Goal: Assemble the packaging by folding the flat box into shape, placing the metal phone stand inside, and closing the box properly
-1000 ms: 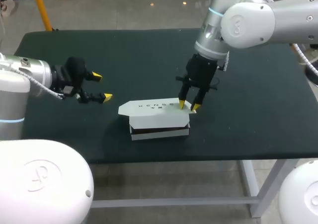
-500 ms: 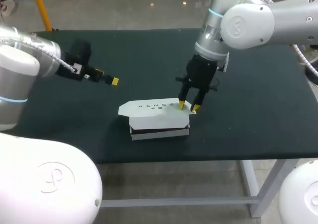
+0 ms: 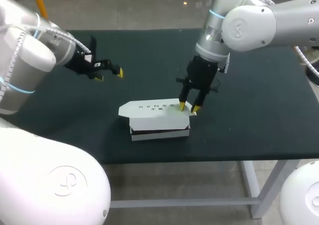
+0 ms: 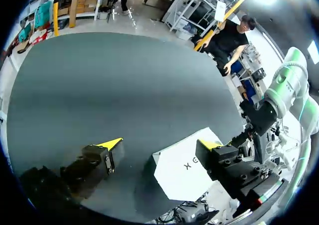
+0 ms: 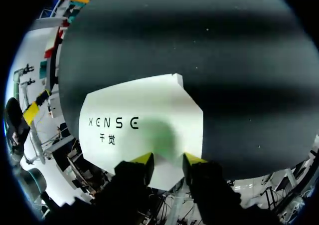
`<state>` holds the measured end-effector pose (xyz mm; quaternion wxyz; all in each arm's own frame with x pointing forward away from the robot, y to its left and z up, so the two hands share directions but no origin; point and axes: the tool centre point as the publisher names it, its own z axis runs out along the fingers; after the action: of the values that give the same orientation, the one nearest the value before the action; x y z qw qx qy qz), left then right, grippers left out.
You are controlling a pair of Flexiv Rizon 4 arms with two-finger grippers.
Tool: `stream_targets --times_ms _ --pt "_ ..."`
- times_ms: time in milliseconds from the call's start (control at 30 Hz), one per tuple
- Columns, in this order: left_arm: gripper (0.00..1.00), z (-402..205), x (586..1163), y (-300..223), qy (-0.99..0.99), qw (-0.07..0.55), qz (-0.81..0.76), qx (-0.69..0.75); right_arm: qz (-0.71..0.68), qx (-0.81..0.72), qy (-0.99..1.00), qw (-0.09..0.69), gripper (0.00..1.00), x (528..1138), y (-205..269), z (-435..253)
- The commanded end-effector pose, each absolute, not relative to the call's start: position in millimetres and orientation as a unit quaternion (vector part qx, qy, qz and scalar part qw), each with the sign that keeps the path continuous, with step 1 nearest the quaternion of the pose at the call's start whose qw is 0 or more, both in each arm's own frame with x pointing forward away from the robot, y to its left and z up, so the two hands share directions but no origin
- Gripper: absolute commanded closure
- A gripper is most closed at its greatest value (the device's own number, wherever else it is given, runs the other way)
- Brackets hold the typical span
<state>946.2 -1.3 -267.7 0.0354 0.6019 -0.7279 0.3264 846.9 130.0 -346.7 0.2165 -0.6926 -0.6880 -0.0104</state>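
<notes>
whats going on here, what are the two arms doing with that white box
The right gripper has its two yellow tips, slightly apart, set on the right end of the white box, whose lid is folded down over it. The box sits near the front edge of the table. The left gripper hangs open over the table behind and left of the box, holding nothing.

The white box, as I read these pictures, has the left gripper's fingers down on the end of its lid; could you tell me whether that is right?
Not quite. The fingers down on the end of the white box's lid belong to the right gripper, as the head view shows. The left gripper hangs open over the table, apart from the box.
</notes>
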Motion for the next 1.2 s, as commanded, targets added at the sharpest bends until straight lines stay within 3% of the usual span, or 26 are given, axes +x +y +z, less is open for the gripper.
stream_targets --times_ms 33,400,467,800,1200 --pt "0.0 -273.6 959.3 -18.3 -0.662 0.149 0.152 0.718 -0.012 -0.695 -0.687 0.215 0.58 844.9 129.3 -348.7" --pt "0.0 -281.8 951.6 -23.6 -0.621 0.171 0.066 0.762 -0.014 -0.697 -0.685 0.21 0.58 845.0 129.2 -350.0" --pt "0.0 -281.6 948.4 -19.8 -0.606 0.123 0.073 0.783 -0.014 -0.698 -0.685 0.21 0.58 845.0 129.3 -350.1" --pt "0.0 -281.6 948.4 -19.8 -0.606 0.123 0.073 0.783 -0.015 -0.698 -0.684 0.209 0.58 846.7 130.2 -351.2" --pt "0.0 -301.5 935.1 -46.2 -0.674 0.194 0.035 0.712 -0.015 -0.701 -0.683 0.205 0.58 845.8 130.4 -351.7"
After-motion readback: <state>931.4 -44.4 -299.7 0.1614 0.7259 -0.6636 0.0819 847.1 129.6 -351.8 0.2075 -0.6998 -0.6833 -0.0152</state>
